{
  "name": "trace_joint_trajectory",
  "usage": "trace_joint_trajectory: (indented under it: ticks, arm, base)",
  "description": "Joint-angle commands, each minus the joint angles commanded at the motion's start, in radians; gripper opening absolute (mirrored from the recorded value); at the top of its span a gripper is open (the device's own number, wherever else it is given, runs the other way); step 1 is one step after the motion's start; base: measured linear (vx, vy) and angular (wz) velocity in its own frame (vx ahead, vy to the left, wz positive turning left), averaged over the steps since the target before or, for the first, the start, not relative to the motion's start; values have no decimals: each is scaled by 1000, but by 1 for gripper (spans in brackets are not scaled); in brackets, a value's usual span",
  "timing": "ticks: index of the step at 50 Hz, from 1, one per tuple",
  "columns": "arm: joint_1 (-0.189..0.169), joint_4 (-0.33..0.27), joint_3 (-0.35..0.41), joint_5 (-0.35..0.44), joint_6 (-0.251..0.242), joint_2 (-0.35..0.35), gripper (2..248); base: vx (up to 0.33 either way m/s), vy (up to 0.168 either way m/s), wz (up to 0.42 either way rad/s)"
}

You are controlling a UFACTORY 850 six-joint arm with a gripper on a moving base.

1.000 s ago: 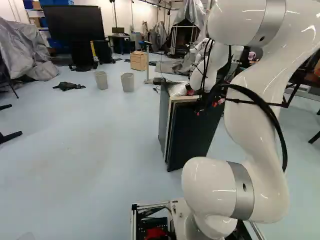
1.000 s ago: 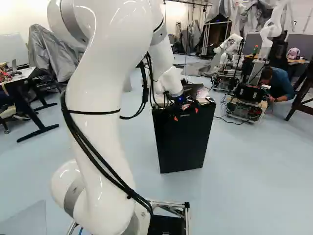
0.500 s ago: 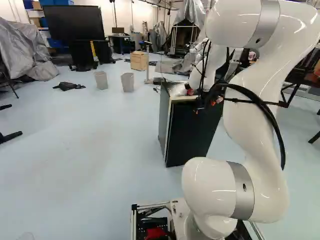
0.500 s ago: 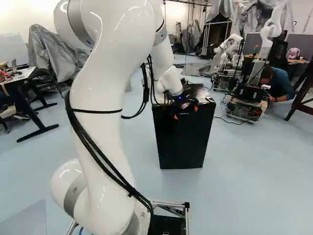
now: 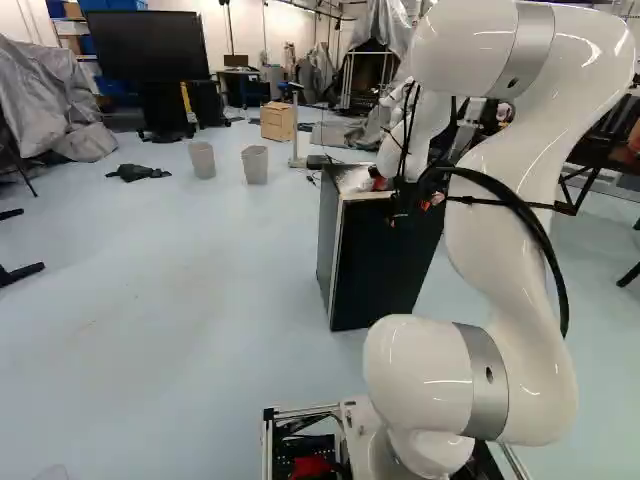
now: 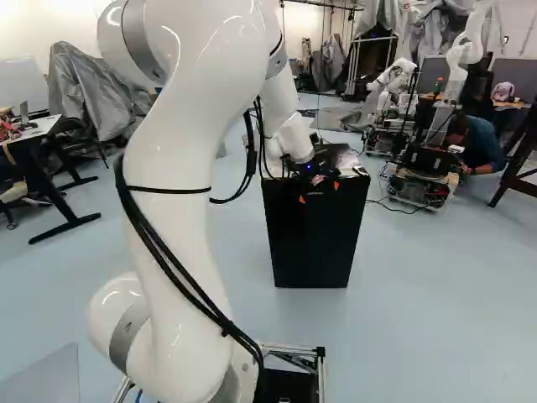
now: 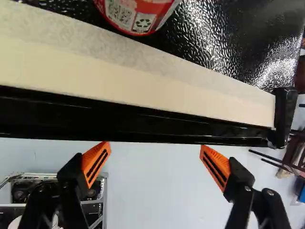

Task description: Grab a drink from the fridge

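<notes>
My gripper (image 6: 320, 191) is at the upper front edge of the black fridge (image 6: 312, 243), which stands ahead of the arm. In the wrist view the gripper (image 7: 155, 148) is open with nothing between its orange pads; the fingertips stand just outside the dark upper edge of the fridge door (image 7: 143, 125). Beyond that edge runs a cream strip (image 7: 138, 71) along the fridge's top. A red can (image 7: 136, 16) rests on the glossy black top behind the strip. The door lies close against the fridge body, and the inside is hidden.
Two grey bins (image 5: 255, 165) and a wooden cabinet (image 5: 278, 121) stand farther off. Another robot (image 6: 424, 159) is to the right of the fridge, with a person crouching beside it. A desk (image 6: 50, 143) is at the left of the right base view.
The fridge door has swung in against the body, narrowing the gap at its side. My arm has shifted slightly forward, with the gripper staying at the door's upper edge. The base has not moved.
</notes>
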Motion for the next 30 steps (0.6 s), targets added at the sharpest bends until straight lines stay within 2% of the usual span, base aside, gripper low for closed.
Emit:
trace_joint_trajectory:
  ticks: [30]
  arm:
    - [-15,0,131,2,0,97,247]
  base:
    - [0,0,0]
